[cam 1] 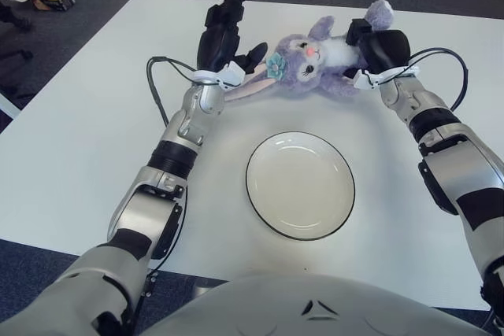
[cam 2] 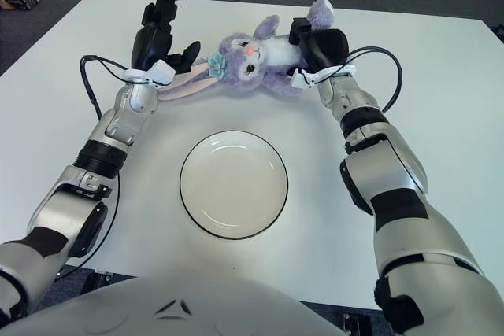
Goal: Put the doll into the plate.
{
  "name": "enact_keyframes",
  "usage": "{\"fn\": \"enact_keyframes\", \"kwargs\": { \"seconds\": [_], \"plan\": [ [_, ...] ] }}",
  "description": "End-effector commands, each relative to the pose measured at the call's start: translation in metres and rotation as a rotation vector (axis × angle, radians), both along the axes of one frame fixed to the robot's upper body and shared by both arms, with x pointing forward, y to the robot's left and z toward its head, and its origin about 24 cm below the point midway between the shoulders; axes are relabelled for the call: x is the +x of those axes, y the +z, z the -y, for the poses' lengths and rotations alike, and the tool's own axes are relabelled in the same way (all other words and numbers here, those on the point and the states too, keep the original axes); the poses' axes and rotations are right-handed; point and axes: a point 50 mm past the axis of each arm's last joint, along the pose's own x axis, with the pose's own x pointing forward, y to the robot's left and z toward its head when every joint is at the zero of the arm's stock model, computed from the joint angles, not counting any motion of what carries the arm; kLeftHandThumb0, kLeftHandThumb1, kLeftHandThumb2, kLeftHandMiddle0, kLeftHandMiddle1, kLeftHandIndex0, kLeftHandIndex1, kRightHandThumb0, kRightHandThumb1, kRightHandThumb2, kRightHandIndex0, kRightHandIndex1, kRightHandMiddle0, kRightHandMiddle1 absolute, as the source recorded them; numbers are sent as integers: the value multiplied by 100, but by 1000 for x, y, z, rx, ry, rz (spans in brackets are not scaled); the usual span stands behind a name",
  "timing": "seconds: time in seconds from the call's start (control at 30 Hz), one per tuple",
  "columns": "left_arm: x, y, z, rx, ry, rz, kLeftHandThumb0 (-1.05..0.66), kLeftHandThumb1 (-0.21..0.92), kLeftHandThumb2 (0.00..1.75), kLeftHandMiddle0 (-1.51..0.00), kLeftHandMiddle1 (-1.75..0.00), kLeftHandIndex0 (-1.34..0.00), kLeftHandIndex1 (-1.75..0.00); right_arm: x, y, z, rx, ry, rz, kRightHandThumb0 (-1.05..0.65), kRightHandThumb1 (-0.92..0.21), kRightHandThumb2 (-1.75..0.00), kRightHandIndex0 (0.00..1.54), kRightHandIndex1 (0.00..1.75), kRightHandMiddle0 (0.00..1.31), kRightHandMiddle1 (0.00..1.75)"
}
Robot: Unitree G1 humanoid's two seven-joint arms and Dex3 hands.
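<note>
Doll [cam 1: 311,64]: purple plush rabbit, teal bow, upper centre, above empty plate [cam 1: 300,185]. Right hand [cam 1: 379,47] clamped its body; left hand [cam 1: 224,33] fingers apart.

Lilac doll [cam 1: 315,60] with white muzzle, pink nose, pale pink inner ear, teal flower at the ear base. White plate [cam 1: 300,184] rimmed in a thin black line, just below the doll. Plain white counter [cam 1: 87,139]. Black fingers [cam 1: 223,21] on both hands, silver-grey arms banded black, black cables looping beside. Dark grey carpet beyond the counter.
</note>
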Motion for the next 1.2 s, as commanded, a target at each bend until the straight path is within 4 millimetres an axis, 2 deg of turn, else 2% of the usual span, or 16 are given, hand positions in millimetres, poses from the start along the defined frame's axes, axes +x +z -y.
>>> {"fn": "enact_keyframes", "kwargs": {
  "seconds": [0.0,0.33,0.53,0.73,0.8,1.03,1.17],
  "plan": [
    [1,3,-6,-21,22,25,-99,92,89,0,-55,0,-54,-1,-2,9,-2,-32,-18,-49,-28,-136,137,175,64,175],
    [-1,3,-6,31,47,128,-101,92,91,0,-57,0,-57,-1,0,12,-6,-40,-22,-50,-26,-138,138,175,66,175],
    [-8,0,4,135,61,223,-101,92,90,0,-62,0,-64,1,2,14,-18,-58,-39,-50,-25,-140,138,175,67,175],
    [-13,0,14,247,112,304,-94,92,67,0,-70,0,-76,3,7,14,-13,-70,-44,-51,-23,-142,139,175,68,175],
    [-15,1,25,315,157,320,-94,91,59,0,-71,0,-83,4,11,12,0,-70,-42,-52,-21,-145,139,175,70,175],
    [-16,1,42,485,268,324,-93,88,51,0,-77,0,-96,6,21,5,24,-72,-29,-54,-18,-149,137,175,73,175],
    [-18,-7,48,599,297,301,-93,86,49,0,-84,0,-100,6,30,-1,38,-73,-41,-54,-16,-151,137,175,74,175]
  ]
}}
